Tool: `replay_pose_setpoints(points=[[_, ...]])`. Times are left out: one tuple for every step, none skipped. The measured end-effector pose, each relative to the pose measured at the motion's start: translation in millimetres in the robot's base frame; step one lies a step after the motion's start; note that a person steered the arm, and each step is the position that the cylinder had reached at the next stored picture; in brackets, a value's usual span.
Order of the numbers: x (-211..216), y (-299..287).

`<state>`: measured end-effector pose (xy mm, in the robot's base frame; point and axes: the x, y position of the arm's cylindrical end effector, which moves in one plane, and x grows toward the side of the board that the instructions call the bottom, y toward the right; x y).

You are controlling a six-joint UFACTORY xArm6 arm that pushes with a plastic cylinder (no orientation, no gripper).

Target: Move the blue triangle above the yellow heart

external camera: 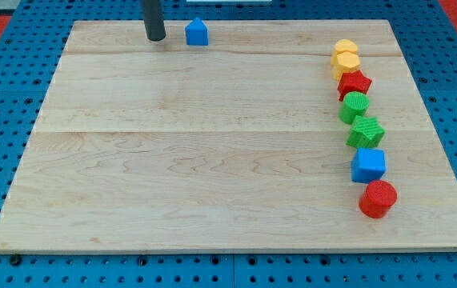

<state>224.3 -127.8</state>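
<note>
The blue triangle lies near the board's top edge, left of the middle. My tip stands just to its left, a small gap apart. The yellow heart lies at the view's upper right, at the top of a column of blocks, far to the right of the blue triangle. Right below it sits a second yellow block, touching it.
Below the yellow blocks the column runs down the view's right: a red star, a green round block, a green star-like block, a blue cube, a red round block. The wooden board lies on a blue pegboard.
</note>
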Motion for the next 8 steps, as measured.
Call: replay_pose_setpoints(points=[[-2, 66], [-6, 114], [-12, 120], [-8, 178], [2, 203], [17, 199], [34, 179], [35, 206]])
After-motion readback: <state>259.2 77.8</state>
